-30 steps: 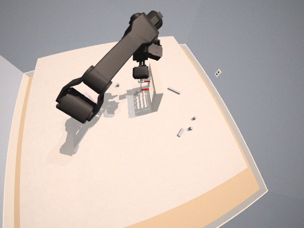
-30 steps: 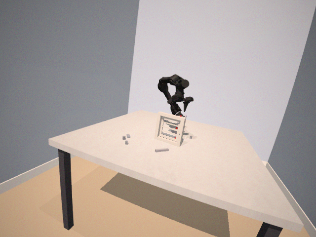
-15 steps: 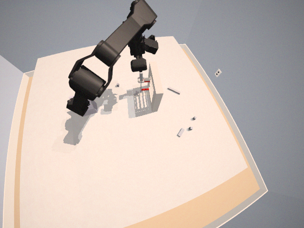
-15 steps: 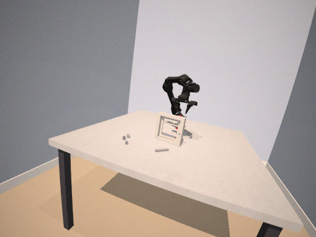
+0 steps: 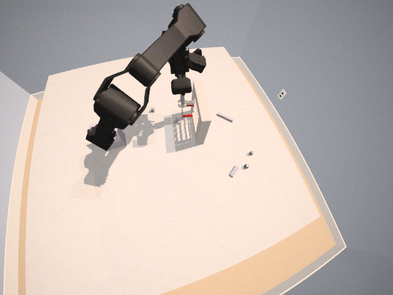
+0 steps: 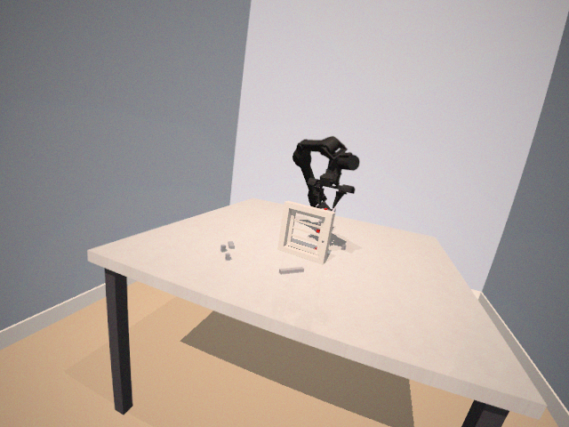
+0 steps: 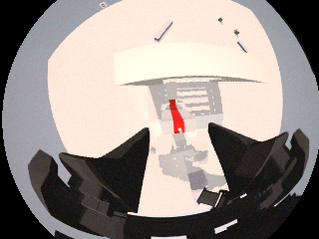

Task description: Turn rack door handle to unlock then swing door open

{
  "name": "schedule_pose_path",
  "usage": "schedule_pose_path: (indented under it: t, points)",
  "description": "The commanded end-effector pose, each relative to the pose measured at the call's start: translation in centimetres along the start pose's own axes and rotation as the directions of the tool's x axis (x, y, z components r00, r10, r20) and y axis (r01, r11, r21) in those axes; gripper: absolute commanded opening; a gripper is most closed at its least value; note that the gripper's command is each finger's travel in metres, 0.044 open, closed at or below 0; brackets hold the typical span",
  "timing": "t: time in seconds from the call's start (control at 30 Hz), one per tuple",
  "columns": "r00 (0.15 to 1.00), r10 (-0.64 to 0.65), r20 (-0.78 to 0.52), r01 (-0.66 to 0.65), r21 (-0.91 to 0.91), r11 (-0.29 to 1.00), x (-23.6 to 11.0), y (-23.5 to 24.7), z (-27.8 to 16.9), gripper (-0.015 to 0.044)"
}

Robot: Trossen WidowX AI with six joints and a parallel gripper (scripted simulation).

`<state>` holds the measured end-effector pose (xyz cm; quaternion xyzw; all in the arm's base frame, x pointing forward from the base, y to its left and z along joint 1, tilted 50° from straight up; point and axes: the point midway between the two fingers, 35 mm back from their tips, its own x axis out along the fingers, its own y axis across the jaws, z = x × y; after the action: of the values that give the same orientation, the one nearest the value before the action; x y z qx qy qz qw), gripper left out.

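Observation:
The rack's pale frame [image 5: 205,106] [image 6: 284,229] [image 7: 184,62] stands upright on the table. Its slatted door [image 5: 195,110] looks flush inside the frame, though its exact angle is hard to tell. Red parts [image 5: 187,115] [image 6: 317,230] [image 7: 177,123] of the handle mounting stick out from the door, on the arm's side. The thin grey upright handle [image 5: 182,109] stands at their outer ends. My gripper [image 5: 181,90] [image 6: 327,205] [image 7: 179,129] is open and points down, close above the handle's top. Nothing is held between the fingers. Contact with the handle cannot be told.
A long grey bar [image 5: 224,117] [image 6: 291,270] [image 7: 163,30] lies behind the frame. A small block [image 5: 233,171] [image 6: 231,245] [image 7: 242,46] and two small cylinders [image 5: 249,159] lie farther off. Another small cylinder [image 5: 152,110] stands on the handle side of the rack.

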<state>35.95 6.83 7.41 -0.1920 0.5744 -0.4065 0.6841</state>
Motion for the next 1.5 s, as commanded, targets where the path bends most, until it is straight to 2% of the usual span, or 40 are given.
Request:
schedule_pose_path:
  t: [0.0, 1.03, 1.27, 1.47]
  points:
    - [1.000, -0.005, -0.021, 0.005, -0.010, 1.000, 0.9, 0.0, -0.1, 0.0284]
    - [0.992, -0.005, -0.127, 0.001, -0.032, 0.999, 5.7, -0.1, -0.5, 0.0284]
    - [0.992, -0.005, -0.127, 0.001, -0.032, 0.999, 5.7, -0.1, -0.5, 0.0100]
    - [0.992, -0.005, -0.127, 0.001, -0.032, 0.999, 5.7, -0.1, -0.5, 0.0060]
